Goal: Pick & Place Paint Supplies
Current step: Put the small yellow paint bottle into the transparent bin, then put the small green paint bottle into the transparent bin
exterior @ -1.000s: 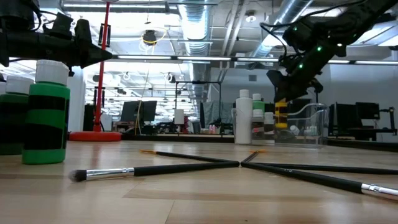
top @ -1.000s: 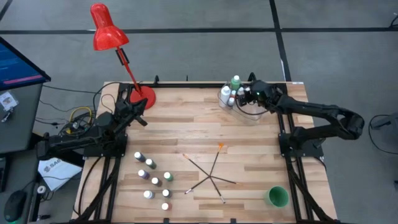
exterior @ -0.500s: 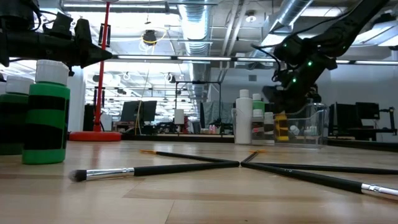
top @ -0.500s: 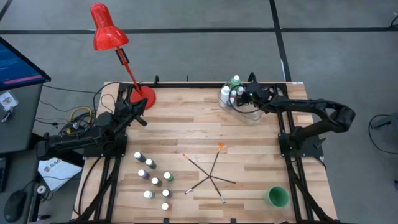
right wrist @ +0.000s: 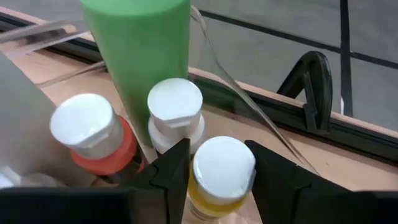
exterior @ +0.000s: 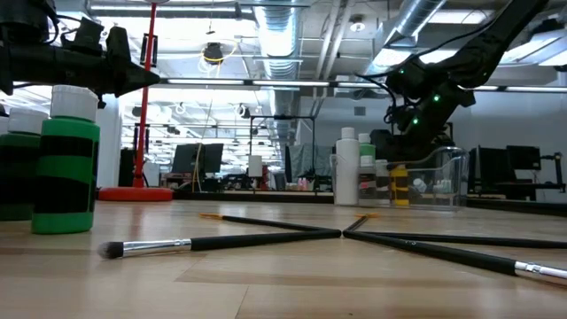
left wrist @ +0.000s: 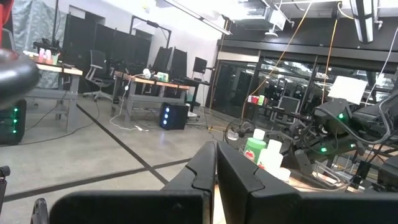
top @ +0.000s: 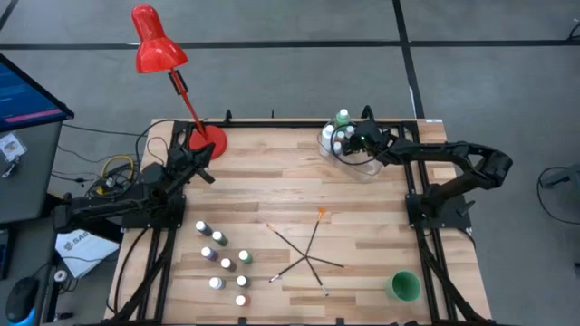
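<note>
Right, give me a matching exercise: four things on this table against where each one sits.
Things:
1. red lamp
2. green cup
3. paintbrushes
4. yellow paint bottle

Places:
A. between the right gripper's fingers, at the clear tub
B. crossed at the table's middle
C. near corner on the right arm's side
D. far edge on the left arm's side

Pairs: 1-D, 2-C, 3-B, 4-A
</note>
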Motion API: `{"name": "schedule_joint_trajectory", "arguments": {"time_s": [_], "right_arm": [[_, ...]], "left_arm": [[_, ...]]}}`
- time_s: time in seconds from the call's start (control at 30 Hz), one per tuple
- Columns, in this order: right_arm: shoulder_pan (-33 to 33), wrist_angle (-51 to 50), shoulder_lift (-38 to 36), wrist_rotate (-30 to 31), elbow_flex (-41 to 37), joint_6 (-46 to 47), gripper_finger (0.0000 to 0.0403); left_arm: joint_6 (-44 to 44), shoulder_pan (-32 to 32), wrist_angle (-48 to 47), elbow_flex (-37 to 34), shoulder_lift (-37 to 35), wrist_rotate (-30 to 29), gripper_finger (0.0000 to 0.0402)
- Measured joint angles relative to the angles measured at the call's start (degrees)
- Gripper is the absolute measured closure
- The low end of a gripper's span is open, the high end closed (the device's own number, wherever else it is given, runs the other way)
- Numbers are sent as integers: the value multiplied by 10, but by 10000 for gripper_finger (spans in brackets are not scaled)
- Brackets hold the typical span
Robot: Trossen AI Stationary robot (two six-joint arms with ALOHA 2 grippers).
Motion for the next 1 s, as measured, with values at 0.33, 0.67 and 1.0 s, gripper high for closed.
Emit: {"name": "schedule_joint_trajectory", "arguments": {"time_s": [0.33,0.67,1.0], "right_arm": [[1,-5,-30,0,0,-18,202],[30,-1,-141,-4,0,-21,178],[202,94,-153,-155,29,-94,174]], "left_arm": [[0,0,0,0,0,0,394],[0,0,0,0,0,0,394],[0,0,0,0,0,0,394]]}}
